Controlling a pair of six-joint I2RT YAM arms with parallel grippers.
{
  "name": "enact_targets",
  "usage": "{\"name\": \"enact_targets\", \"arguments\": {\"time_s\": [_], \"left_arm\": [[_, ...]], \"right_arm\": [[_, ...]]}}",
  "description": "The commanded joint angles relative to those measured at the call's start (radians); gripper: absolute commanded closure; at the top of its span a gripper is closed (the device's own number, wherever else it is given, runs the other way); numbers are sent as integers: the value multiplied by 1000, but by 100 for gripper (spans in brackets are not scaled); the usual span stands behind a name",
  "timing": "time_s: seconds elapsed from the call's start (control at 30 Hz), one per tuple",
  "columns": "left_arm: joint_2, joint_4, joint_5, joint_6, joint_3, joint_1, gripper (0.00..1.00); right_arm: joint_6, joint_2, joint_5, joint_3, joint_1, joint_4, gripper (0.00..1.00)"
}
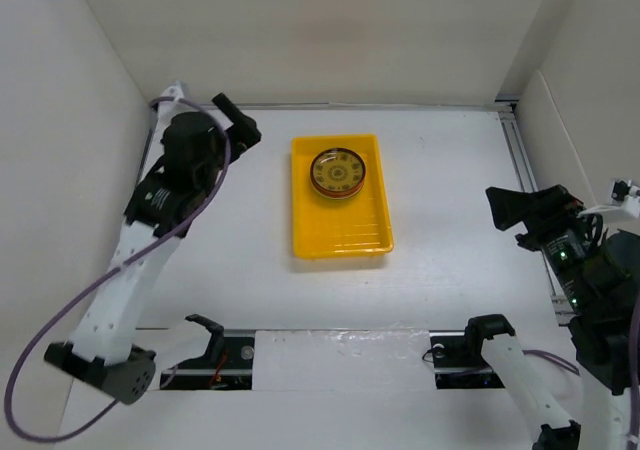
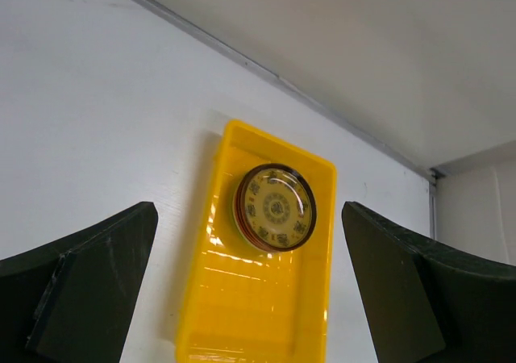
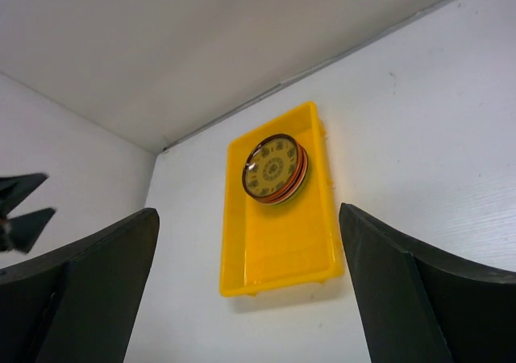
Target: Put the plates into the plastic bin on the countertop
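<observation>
White walls (image 1: 300,30) closed off the countertop (image 1: 450,190) on the left, the far side and the right. From the top external camera, bare white surface lay open all round the plastic bin (image 1: 345,235), which sat near the middle with its long side running near to far. A metal rail (image 1: 522,160) ran along the right edge and a mounting strip (image 1: 330,348) along the near edge. The left gripper (image 1: 236,118) hung over the far-left part of the surface, apart from the bin, with a purple cable (image 1: 60,320) looping off its arm. The right gripper (image 1: 510,210) hung well apart from the bin on the right. Neither touched anything. The plates (image 1: 339,171) lay stacked in the far end of the bin, and its ribbed near half was bare.

In the left wrist view, that gripper's two dark fingers (image 2: 81,286) stood wide apart with nothing between them. The bin lay beyond them. The stack was topped by a gold-brown patterned plate with a dark rim.

In the right wrist view, the fingers (image 3: 419,290) were likewise spread and empty. From this side, orange and cream edges showed under the top plate. How many plates the stack held could not be told.
</observation>
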Motion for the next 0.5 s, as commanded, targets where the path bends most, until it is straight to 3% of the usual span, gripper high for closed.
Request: {"name": "enact_targets", "arguments": {"time_s": [0.0, 0.23, 0.47], "left_arm": [[-176, -149, -171, 17, 7, 5, 0], [-509, -183, -331, 17, -175, 5, 0], [-599, -218, -363, -23, -235, 5, 0]], "right_arm": [[-59, -11, 79, 101, 28, -37, 1], [-48, -54, 183, 98, 110, -13, 1], [-48, -57, 214, 80, 140, -2, 1]]}}
